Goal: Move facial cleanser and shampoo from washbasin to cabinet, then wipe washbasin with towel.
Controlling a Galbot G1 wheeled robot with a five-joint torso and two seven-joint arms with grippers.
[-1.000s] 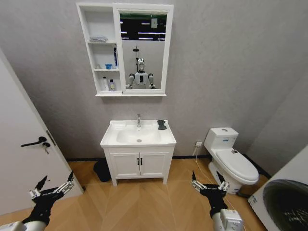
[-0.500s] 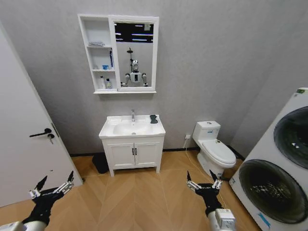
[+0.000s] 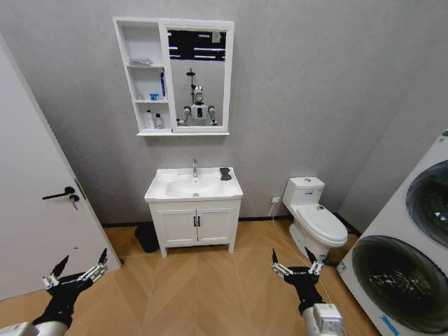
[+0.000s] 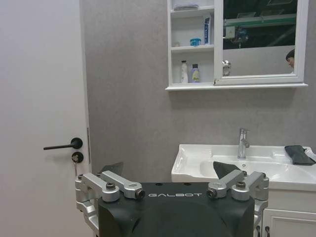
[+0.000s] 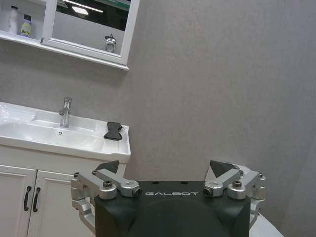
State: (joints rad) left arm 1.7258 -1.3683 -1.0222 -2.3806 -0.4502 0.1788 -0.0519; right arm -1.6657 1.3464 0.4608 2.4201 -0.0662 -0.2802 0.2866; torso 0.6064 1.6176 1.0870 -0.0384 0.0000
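Washbasin [image 3: 168, 191] stands against the grey wall, set on a white two-door vanity [image 3: 194, 225]. Its chrome tap [image 3: 194, 168] rises at the back edge, centred behind the bowl. Towel [image 3: 225, 173], black and folded, lies on the basin's rear corner on the toilet side, just beside the tap and well clear of the bowl.

Cabinet [image 3: 139, 77] hangs on the wall directly above the basin. Three open shelves occupy the side nearer the door; the mirror [image 3: 198, 75] fills the rest. Lowest shelf: two small bottles [image 4: 190, 73] standing upright side by side, one white, one with a green label. Middle shelf: a small blue jar and an upright tube [image 4: 207, 28] leaning at the mirror-side wall. Top shelf: a pale folded cloth [image 3: 141, 61].

Left tool [image 3: 73, 272] hangs low over the wood floor, near the white door [image 3: 35, 203], well short of the vanity. Its fingers are spread wide and hold nothing. Right tool [image 3: 297, 264] hangs low over the floor at matching height, in front of the toilet [image 3: 315, 217]. Its fingers are likewise spread wide and hold nothing.

A washing machine [image 3: 409, 259] stands at the far right. A dark bin [image 3: 147, 239] sits on the floor beside the vanity on the door side.
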